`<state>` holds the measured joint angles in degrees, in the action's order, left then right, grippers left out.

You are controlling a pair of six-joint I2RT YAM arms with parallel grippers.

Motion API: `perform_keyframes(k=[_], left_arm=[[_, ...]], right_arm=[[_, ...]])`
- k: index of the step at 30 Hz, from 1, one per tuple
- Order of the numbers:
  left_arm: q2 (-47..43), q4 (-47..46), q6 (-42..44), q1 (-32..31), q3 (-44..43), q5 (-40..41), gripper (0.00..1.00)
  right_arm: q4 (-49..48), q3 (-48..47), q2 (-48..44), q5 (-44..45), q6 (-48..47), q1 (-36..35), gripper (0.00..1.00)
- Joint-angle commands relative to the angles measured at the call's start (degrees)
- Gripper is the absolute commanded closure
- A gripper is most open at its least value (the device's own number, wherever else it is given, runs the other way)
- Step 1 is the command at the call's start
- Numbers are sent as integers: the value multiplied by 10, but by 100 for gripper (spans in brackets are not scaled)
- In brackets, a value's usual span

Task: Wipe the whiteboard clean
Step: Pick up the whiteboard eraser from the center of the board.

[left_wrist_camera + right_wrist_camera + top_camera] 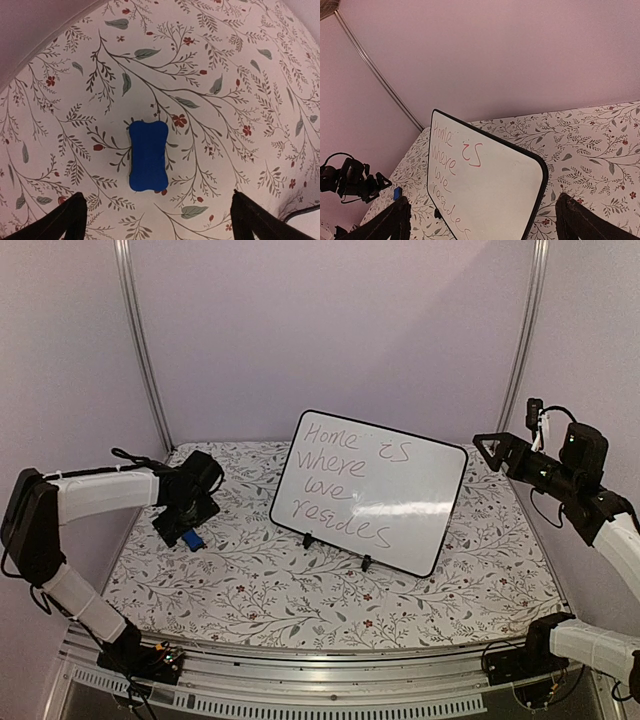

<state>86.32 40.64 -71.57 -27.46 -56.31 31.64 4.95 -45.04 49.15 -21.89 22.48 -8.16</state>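
Note:
The whiteboard [370, 490] stands propped on small black feet mid-table, with reddish-purple handwriting down its left half; the right wrist view also shows the whiteboard [485, 170]. A small blue eraser [147, 156] lies flat on the floral cloth, and the top view shows this eraser [193, 539] left of the board. My left gripper [182, 527] hovers just above it, pointing down. In its wrist view the left gripper [157, 222] is open and the eraser lies just ahead of its fingertips [65, 220]. My right gripper [490, 448] hangs open in the air by the board's upper right corner, holding nothing.
The floral tablecloth [300, 585] covers the table. Pale walls and metal frame posts [140, 340] close in the back and sides. The left arm [350, 180] shows at the far side of the board in the right wrist view.

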Motion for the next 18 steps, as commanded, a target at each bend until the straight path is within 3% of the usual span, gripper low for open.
perform_keyframes(k=[1, 9, 18], left_arm=[[30, 9, -57, 27, 8, -20, 0], [36, -82, -31, 52, 41, -45, 11], [89, -110, -13, 73, 34, -71, 25]], right_arm=[[-9, 6, 0, -11, 5, 4, 1], [-10, 13, 3, -13, 10, 3, 1], [-12, 18, 0, -12, 13, 3, 1]])
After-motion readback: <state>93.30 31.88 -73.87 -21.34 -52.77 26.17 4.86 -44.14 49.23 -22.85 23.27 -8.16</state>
